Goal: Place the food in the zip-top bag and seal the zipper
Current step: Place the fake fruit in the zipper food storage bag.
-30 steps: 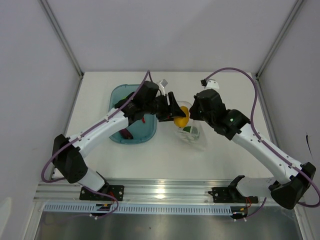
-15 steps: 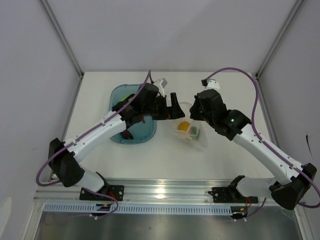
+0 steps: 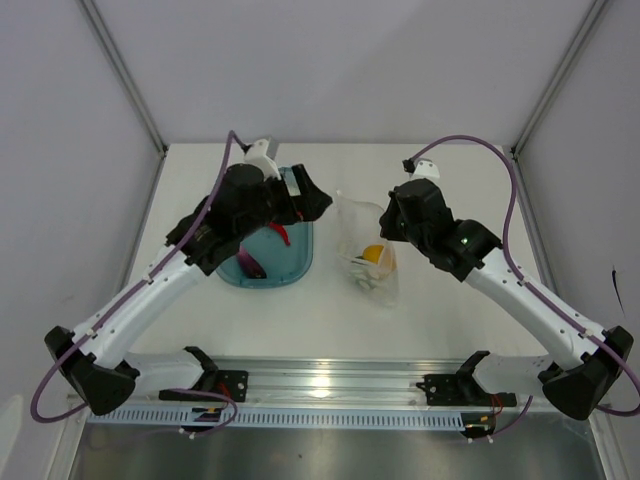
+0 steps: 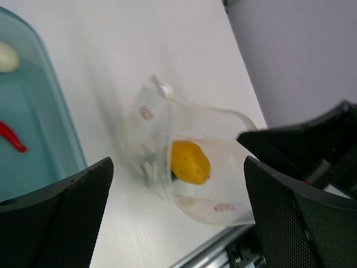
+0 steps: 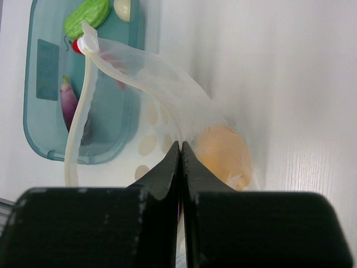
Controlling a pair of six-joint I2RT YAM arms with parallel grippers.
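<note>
Surroundings: a teal tub (image 3: 262, 268) sits on the white table (image 3: 450, 180), just left of the zip-top bag (image 3: 366, 250).
Tub contents: red chili (image 3: 283, 233), purple piece (image 5: 70, 106), light green pod (image 5: 86, 18) and white ball (image 5: 122, 8).
In the way: from above, the left arm's wrist covers the tub's far end. In the right wrist view, the bag's film drapes over the tub's near side.
Bag: held upright by its rim in the right pincer, with its mouth open upward. The yellow-orange piece (image 4: 190, 162) is inside, with something dark green tucked beside it.
Zipper: the strip (image 5: 78, 117) hangs unsealed, curving down from a white end tab.
Left pincer (image 3: 312, 203): jaws wide and empty, above the tub's far right corner, facing the bag and clear of it.
Right pincer (image 5: 181, 146): jaws pressed together on the bag's film at its right rim, with the yellow-orange piece just beside them.
</note>
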